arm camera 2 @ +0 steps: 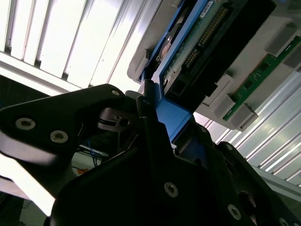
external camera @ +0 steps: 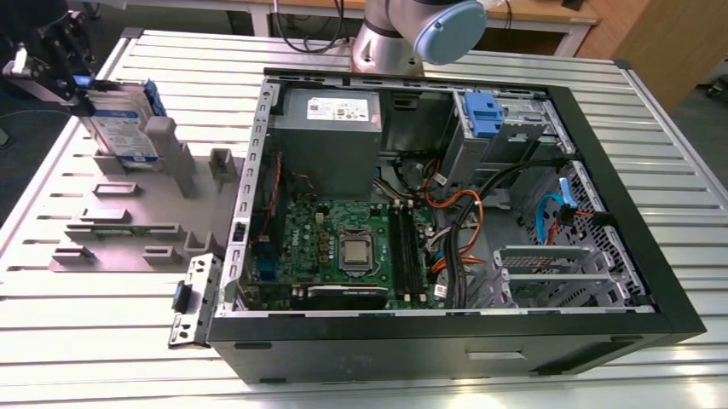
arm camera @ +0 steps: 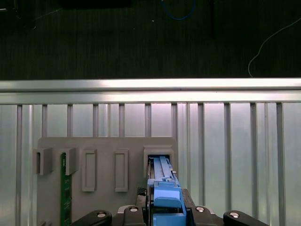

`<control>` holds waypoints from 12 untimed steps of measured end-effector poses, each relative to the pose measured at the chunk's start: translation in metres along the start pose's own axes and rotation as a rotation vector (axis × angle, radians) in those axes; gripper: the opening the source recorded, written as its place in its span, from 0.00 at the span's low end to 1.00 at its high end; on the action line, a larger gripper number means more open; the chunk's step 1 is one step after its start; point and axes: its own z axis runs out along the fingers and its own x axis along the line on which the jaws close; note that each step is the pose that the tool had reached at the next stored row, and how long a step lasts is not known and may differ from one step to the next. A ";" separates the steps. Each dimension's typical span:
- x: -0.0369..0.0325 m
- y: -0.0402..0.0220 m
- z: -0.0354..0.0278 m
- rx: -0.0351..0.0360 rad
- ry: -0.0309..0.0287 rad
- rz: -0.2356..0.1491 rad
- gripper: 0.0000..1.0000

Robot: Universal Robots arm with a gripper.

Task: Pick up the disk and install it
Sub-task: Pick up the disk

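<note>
Ribbed metal table (external camera: pixel 683 170), dark floor (arm camera: pixel 141 42) beyond

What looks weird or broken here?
Nothing looks broken. The computer case lies on its side with its cover off, so its insides show. The disk stands on edge in the grey holder, with the tool clamped on its blue frame.

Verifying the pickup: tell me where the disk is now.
At the exterior view's far left, the disk stands upright at the grey holder, the gripper closed on its upper end.
</note>
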 end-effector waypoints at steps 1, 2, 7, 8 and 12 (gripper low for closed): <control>0.0000 0.0000 -0.0002 0.0000 0.0000 0.000 0.36; 0.0000 0.0000 -0.0004 0.0001 0.0000 0.000 0.36; 0.0000 0.0000 -0.0024 -0.0001 0.0000 0.000 0.36; 0.0000 0.0000 -0.0026 -0.0001 0.0000 0.000 0.36; 0.0000 0.0000 -0.0035 0.0000 0.0000 0.000 0.36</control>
